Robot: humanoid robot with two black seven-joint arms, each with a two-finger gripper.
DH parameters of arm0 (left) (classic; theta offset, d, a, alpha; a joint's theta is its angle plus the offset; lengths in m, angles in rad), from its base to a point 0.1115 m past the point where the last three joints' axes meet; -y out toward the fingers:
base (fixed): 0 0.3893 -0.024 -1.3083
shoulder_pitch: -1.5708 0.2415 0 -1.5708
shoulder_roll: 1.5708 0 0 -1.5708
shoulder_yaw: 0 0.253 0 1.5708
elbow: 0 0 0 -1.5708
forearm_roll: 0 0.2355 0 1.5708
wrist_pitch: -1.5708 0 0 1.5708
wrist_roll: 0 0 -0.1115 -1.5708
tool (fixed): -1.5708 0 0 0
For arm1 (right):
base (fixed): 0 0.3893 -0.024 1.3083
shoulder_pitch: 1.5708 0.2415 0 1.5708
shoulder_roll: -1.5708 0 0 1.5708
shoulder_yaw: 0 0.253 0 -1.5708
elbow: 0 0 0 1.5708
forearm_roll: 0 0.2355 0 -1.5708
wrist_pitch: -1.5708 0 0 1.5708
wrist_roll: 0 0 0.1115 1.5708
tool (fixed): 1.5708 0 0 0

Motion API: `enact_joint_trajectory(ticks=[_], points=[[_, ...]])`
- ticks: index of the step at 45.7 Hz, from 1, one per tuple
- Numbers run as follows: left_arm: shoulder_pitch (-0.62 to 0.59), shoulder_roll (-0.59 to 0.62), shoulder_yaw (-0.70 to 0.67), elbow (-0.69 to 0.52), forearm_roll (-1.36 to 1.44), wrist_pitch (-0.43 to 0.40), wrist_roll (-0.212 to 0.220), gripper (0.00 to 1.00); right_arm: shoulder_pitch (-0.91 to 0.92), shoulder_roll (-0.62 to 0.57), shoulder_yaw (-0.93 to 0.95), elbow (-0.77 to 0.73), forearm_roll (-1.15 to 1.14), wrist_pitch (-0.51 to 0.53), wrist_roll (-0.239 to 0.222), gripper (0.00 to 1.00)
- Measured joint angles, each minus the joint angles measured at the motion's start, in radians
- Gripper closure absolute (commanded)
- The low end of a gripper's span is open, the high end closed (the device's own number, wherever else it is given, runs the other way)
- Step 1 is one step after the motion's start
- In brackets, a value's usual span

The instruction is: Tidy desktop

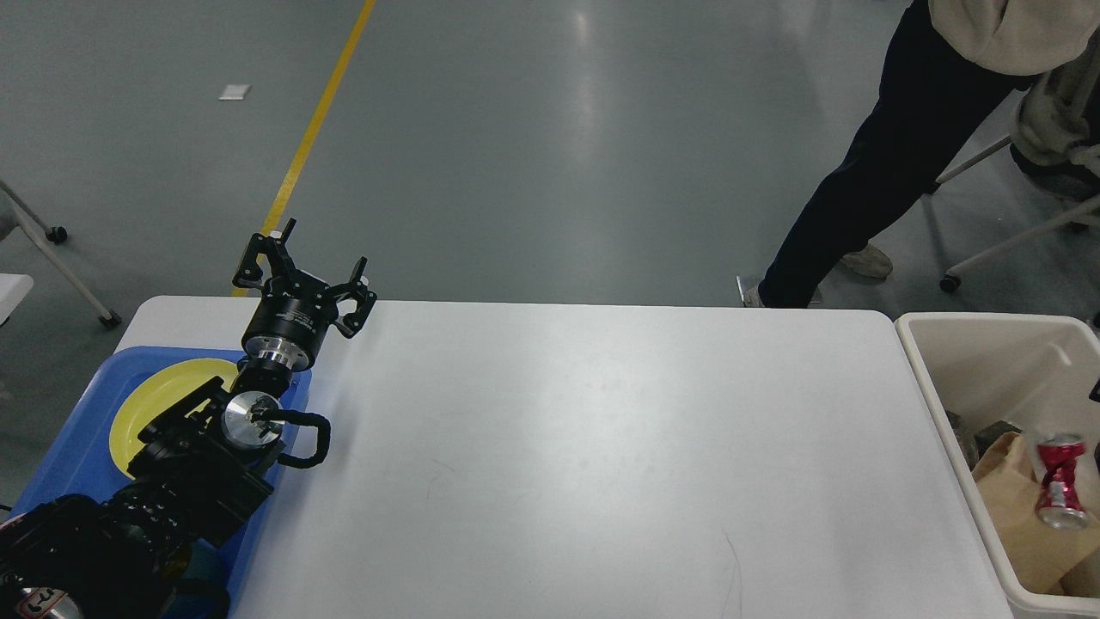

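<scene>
The desktop (601, 447) is a large white tabletop with rounded corners filling the middle of the head view, and its surface is bare. My left gripper (302, 262) is open and empty, raised over the desktop's far left edge, above the blue tray (64, 460). A yellow plate (159, 397) lies in the tray, partly hidden by my left arm. My right gripper is out of view.
A beige bin (962, 344) stands at the desktop's right edge, holding a brown paper bag (1018, 516) and a crushed red can (1059, 481). A person (894, 146) stands beyond the far right corner. Chair legs on castors stand on the floor at far right and far left.
</scene>
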Motion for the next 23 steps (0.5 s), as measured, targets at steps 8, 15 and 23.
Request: enact_joint_trajectory(ticks=[8, 15, 23], points=[[0.0, 0.0, 0.0, 0.0, 0.0, 0.0, 0.0, 0.03, 0.019, 0.095, 0.001, 0.004, 0.0, 0.003, 0.0, 0.0], [0.0, 0.0, 0.0, 0.0, 0.0, 0.0, 0.0, 0.03, 0.131, 0.319, 0.002, 0.001, 0.0, 0.011, -0.001, 0.0], [0.0, 0.0, 0.0, 0.0, 0.0, 0.0, 0.0, 0.03, 0.319, 0.613, 0.012, 0.04, 0.009, 0.015, -0.001, 0.0]])
